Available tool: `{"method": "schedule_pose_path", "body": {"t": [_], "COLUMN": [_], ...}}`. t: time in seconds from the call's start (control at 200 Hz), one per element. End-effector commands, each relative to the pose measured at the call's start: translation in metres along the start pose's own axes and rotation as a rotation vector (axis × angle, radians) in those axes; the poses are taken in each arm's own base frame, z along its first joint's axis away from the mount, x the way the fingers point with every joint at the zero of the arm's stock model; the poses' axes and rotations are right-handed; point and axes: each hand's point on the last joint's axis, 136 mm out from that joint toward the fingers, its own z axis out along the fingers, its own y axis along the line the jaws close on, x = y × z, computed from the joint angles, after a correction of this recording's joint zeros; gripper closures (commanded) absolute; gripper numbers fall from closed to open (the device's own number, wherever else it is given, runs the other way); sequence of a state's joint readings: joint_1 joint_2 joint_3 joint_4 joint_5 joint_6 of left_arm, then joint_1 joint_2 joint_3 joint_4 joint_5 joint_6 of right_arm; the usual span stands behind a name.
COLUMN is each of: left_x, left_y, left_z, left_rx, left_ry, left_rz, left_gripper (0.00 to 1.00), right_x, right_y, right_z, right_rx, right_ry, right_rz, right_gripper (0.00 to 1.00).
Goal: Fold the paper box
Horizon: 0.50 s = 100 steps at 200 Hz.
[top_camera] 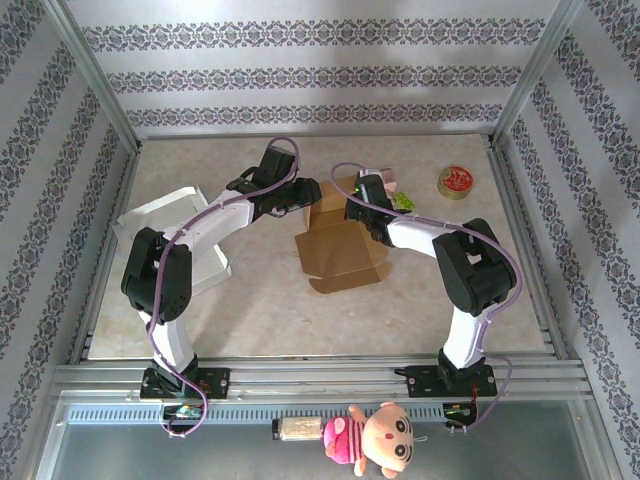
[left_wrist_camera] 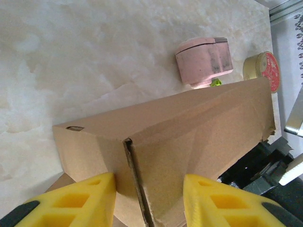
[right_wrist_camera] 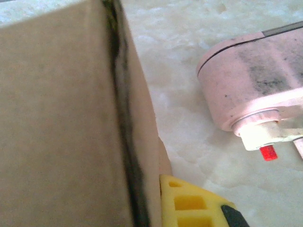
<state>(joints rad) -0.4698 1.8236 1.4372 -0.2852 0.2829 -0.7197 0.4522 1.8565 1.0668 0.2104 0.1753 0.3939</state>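
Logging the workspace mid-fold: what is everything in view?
paper box: one, brown, table centre
tray: one, white, table's left side
round tin: one, gold with red top, far right
pink device: one, pink, behind the box
green item: one, green, beside the pink device
plush doll: one, pink and tan, past the table's near edge
table: one, beige marble, under everything
left gripper: one, yellow fingers, astride a box edge
right gripper: one, yellow fingers, shut on a box wall

A lab robot test cell.
Aluminium frame posts point(top_camera: 100, 85) hold wallpaper-patterned panels point(top_camera: 300, 80) around a marble-look table point(top_camera: 280, 320), two arms point(top_camera: 160, 280) bolted at its near edge.
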Motion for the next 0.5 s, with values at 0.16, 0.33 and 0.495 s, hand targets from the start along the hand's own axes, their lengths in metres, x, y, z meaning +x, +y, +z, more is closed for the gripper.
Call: {"method": "schedule_pose_path", "body": {"t": [0.16,0.33,0.495], "left_x": [-0.019,-0.032,-0.029], "left_y": [-0.018,0.009,0.038], "left_z": [-0.088,-0.173,-0.223], "left_rx": [0.024,-0.112,-0.234], "left_ry": [-0.196,-0.435,-0.543], "left_rz": [0.046,0.105,0.138], "left_gripper": [0.42,0.33,0.30], "right_x": [-0.018,-0.047,-0.032], "right_y": [0.012,-0.003,-0.026], "right_z": [-0.050,-0.119,-0.140], "right_rx": [-0.129,-0.075,0.055], "right_ry": [0.062,0.259,0.535], "right_rz": [-0.323,-0.986,-1.866], "right_gripper": [1.00,1.00,1.00]}}
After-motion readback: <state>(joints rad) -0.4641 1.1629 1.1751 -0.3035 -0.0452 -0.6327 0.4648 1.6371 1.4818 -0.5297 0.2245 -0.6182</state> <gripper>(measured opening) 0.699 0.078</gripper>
